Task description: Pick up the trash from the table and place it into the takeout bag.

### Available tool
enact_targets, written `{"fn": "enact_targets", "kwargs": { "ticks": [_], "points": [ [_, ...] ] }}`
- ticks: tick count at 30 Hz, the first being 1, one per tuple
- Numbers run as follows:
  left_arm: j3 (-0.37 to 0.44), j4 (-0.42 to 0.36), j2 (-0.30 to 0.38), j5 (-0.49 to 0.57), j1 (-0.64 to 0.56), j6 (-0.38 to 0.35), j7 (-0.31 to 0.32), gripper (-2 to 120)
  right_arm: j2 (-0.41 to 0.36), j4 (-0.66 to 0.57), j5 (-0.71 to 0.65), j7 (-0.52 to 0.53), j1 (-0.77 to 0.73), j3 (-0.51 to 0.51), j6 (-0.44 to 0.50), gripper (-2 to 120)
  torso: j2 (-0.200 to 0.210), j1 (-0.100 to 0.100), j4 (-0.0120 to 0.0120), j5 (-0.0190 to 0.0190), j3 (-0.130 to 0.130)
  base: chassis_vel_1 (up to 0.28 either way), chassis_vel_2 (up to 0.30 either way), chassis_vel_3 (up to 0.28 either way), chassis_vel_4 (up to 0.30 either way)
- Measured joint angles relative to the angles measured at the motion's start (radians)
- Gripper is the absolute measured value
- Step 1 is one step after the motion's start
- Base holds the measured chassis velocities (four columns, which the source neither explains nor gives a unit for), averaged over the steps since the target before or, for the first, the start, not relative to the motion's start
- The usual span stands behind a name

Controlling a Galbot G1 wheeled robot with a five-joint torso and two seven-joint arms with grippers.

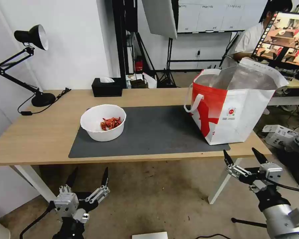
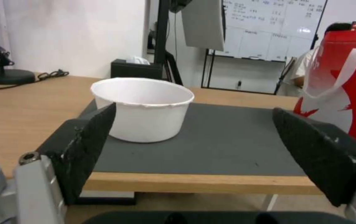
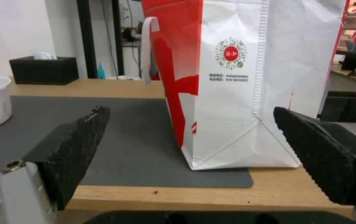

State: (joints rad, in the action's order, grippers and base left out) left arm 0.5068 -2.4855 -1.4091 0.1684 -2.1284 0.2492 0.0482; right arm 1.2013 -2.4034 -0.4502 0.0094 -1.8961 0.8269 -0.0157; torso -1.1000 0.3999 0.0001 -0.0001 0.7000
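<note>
Trash left on the tabletop (image 1: 33, 139) is one white bowl (image 1: 103, 127) of red scraps, sitting on the grey mat (image 1: 156, 132) well apart from the takeout bag (image 1: 234, 106). From the head, the left tool (image 1: 88, 179) and right tool (image 1: 246, 157) are held above tabletop height in front of the near edge, both spread wide, holding nothing. Left wrist: the bowl (image 2: 142, 109) is lying just ahead; approaching level and pinching one rim wall should avoid spilling. Right wrist: the bag (image 3: 244, 81) is standing upright ahead, untouched.
</note>
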Motion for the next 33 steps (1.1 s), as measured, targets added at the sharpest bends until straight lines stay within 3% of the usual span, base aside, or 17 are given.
{"fn": "enact_targets", "kwargs": {
  "ticks": [3,6,7,10,15,17,19,22,23,27,33],
  "points": [
    [0.000,0.000,0.000,0.000,0.003,-0.002,0.000,100,-0.001,0.000,0.000,0.003,0.002,-0.001,0.000,100,0.000,0.000,0.0000,0.0001,0.000,0.000,0.000,0.000,0.000],
    [0.032,-0.001,0.012,0.049,0.108,-0.119,-0.003,100,-0.005,0.002,-0.002,0.005,0.003,-0.005,-0.004,100,0.000,0.000,0.0002,0.0000,0.000,0.000,0.000,0.000,0.000],
    [0.032,-0.001,0.012,0.049,0.108,-0.119,-0.003,100,-0.005,0.002,-0.002,0.005,0.003,-0.005,-0.004,100,0.000,0.000,0.0002,0.0000,0.000,0.000,0.000,0.000,0.000],
    [0.048,-0.002,0.098,0.150,0.235,-0.231,0.056,100,-0.014,0.006,-0.002,0.005,0.005,-0.011,-0.007,100,0.000,0.000,-0.0004,-0.0001,0.000,0.000,0.000,0.000,0.000],
    [0.103,0.001,0.171,0.269,0.316,-0.334,0.116,100,-0.055,0.019,-0.002,0.011,0.044,-0.059,-0.025,100,0.000,0.000,-0.0006,-0.0002,0.000,0.000,0.000,0.000,0.000],
    [0.152,0.008,0.212,0.360,0.367,-0.397,0.158,100,-0.091,0.032,-0.003,0.024,0.084,-0.109,-0.045,100,0.000,0.000,0.0016,0.0003,0.000,0.000,0.000,0.000,0.000],
    [0.162,0.017,0.248,0.414,0.404,-0.426,0.184,100,-0.095,0.035,-0.002,0.028,0.090,-0.122,-0.049,100,0.000,0.000,0.0014,0.0000,0.000,0.000,0.000,0.000,0.000],
    [0.173,0.069,0.396,0.559,0.529,-0.492,0.243,100,-0.093,0.036,0.006,0.037,0.092,-0.143,-0.055,100,0.000,0.000,-0.0007,-0.0002,0.000,0.000,0.000,0.000,0.000],
    [0.173,0.069,0.396,0.559,0.529,-0.492,0.243,100,-0.093,0.036,0.006,0.037,0.092,-0.143,-0.055,100,0.000,0.000,-0.0007,-0.0002,0.000,0.000,0.000,0.000,0.000],
    [0.153,0.170,0.549,0.683,0.669,-0.541,0.267,100,-0.089,0.038,0.014,0.042,0.097,-0.146,-0.058,100,0.000,0.000,0.0000,-0.0003,0.000,0.000,0.000,0.000,0.000],
    [0.091,0.299,0.658,0.832,0.857,-0.607,0.289,100,-0.083,0.038,0.023,0.047,0.098,-0.152,-0.062,100,0.000,0.000,-0.0002,-0.0003,0.000,0.000,0.000,0.000,0.000]
  ]
}}
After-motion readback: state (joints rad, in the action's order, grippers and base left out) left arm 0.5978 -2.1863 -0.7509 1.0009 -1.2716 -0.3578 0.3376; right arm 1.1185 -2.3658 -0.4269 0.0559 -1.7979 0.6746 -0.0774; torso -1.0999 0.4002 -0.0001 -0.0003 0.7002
